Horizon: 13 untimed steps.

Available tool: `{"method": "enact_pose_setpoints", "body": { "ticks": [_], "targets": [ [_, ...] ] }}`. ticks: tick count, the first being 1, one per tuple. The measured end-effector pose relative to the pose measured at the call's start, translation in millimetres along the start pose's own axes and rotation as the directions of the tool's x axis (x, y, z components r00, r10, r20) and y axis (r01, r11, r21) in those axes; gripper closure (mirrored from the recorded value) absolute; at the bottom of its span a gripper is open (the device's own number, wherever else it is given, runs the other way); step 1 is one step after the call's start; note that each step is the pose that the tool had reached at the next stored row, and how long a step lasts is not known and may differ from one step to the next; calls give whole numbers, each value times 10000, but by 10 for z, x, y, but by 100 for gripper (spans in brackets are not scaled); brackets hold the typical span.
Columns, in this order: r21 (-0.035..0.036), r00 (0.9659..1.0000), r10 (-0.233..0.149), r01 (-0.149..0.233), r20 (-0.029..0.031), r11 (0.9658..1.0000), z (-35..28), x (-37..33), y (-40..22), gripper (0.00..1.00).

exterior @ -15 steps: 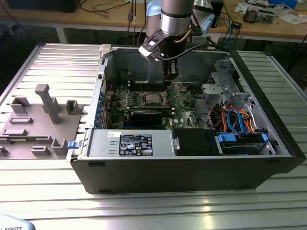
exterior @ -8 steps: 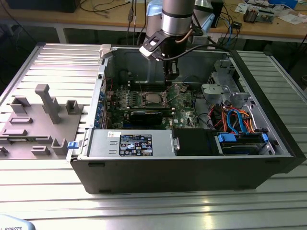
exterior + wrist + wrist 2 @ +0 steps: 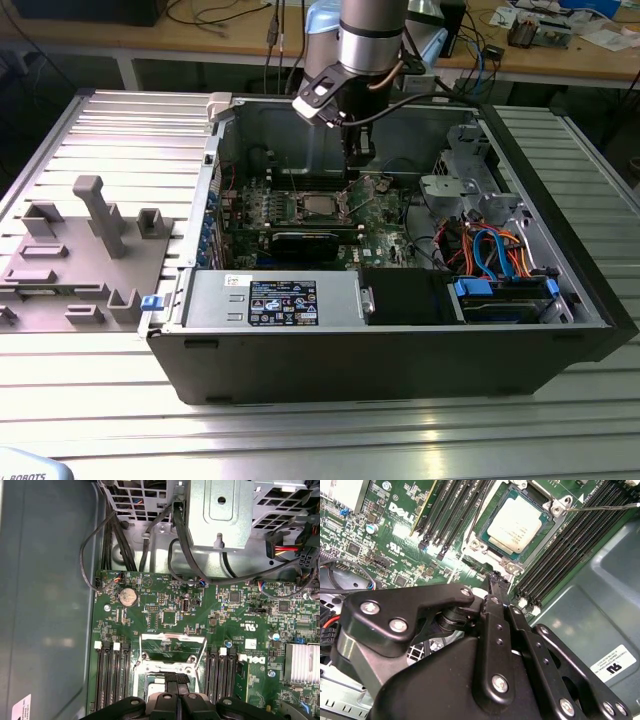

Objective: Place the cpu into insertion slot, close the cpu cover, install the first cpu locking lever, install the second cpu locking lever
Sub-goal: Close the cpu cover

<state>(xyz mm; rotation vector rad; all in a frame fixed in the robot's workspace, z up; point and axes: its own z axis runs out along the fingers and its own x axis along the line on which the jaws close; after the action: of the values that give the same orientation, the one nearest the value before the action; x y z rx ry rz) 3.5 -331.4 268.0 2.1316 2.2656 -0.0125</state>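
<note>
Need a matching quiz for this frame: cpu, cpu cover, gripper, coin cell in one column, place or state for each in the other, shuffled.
1. cpu
2. cpu cover
3. gripper
4. coin cell

A. round and silvery, on the green motherboard
B. swung open, off the insertion slot
C. lying in the insertion slot
D. black, poised at the insertion slot's edge

Pairs: 1-C, 2-B, 3-D, 4-A
</note>
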Motion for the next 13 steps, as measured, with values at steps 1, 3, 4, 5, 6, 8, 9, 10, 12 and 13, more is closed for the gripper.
{"method": "enact_pose_setpoints", "body": {
  "ticks": [1, 3, 4, 5, 6, 8, 9, 10, 12, 13],
  "targets": [
    [1, 10000, 0, 0, 0, 10000, 0, 0, 3, 89],
    [0, 10000, 0, 0, 0, 10000, 1, 0, 4, 89],
    [0, 10000, 0, 0, 0, 10000, 1, 0, 4, 89],
    [0, 10000, -1, 1, 0, 10000, 1, 0, 7, 89],
    [0, 10000, 0, 0, 0, 10000, 1, 0, 8, 89],
    [0, 10000, -1, 1, 0, 10000, 1, -1, 18, 89],
    [1, 10000, 0, 0, 0, 10000, 1, -1, 23, 89],
    [1, 10000, -1, 1, 0, 10000, 2, -2, 27, 89],
    [0, 10000, 0, 0, 0, 10000, 3, -2, 43, 89],
    [0, 10000, -1, 1, 0, 10000, 4, -3, 58, 89]
  ]
}}
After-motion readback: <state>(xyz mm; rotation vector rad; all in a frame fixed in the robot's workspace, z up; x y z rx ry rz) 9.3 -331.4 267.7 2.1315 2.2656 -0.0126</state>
